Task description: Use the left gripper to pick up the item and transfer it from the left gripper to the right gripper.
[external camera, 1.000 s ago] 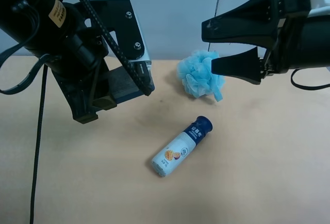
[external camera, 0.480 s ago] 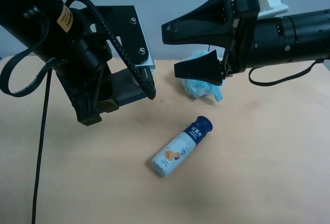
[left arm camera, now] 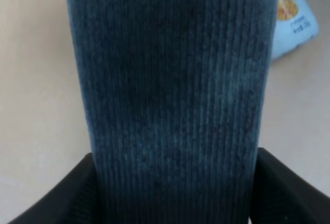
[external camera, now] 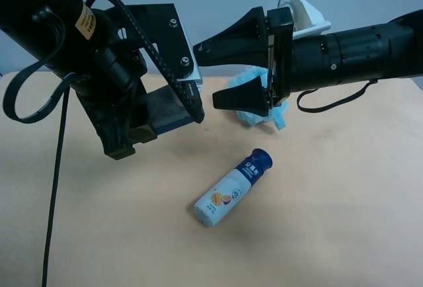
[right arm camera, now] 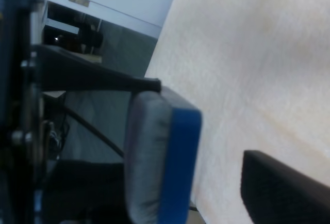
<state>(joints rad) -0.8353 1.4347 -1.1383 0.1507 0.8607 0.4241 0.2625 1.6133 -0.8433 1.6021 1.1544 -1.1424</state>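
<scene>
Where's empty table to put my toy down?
Bare tan table lies between the white navy-capped bottle and the view's right edge, and from the bottle to the black cable at left. Crowded at the back: the flat grey-green felt block, gripped by jaws on the left arm, faces open jaws on the right arm, near the fluffy light-blue puff.

Bottle (external camera: 232, 187) lies on table (external camera: 330, 221); blue puff (external camera: 261, 122), seemingly mesh, behind.

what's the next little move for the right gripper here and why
Probably ease the right gripper forward a little so its open jaws straddle the free end of the board eraser, before closing. The left gripper holds it clamped above the table, and the right gripper looks just short of it, not around it.
</scene>
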